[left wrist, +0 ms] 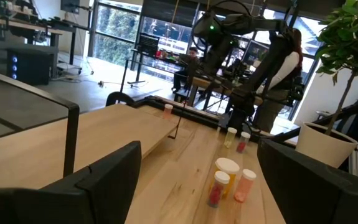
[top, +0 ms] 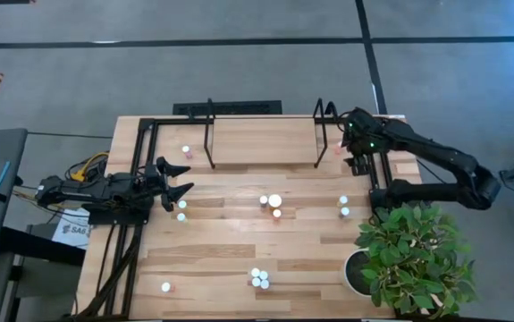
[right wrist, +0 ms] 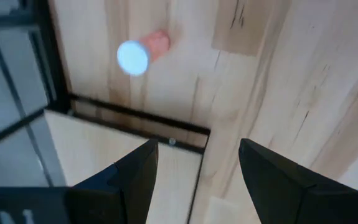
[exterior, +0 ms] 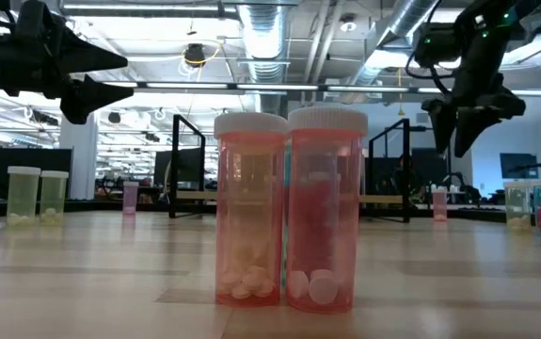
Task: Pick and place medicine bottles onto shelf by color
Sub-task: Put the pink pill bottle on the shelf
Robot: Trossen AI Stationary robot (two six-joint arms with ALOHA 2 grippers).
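Note:
Small white-capped medicine bottles stand scattered on the plank table: three at the centre [top: 272, 205], two [top: 181, 210] just beside my left gripper, two at the right [top: 344, 207] and a near cluster [top: 260, 279]. The shelf [top: 264, 141] lies at the far edge, and a bottle [top: 186, 149] stands on the table just left of it. A pink bottle [right wrist: 142, 51] stands by the right hoop [top: 324, 134]. My left gripper [top: 178, 186] is open and empty, level above the table's left side. My right gripper [top: 357, 159] is open and empty, pointing down over the table right of the shelf, beside the pink bottle.
A leafy plant in a round white pot [top: 357, 273] stands at the near right corner. Black frame tubing [top: 140, 161] runs along the table's left side, with another length [top: 386, 174] on the right. Two pink bottles [exterior: 289, 207] stand close before the low camera. A single bottle [top: 165, 287] stands at the near left.

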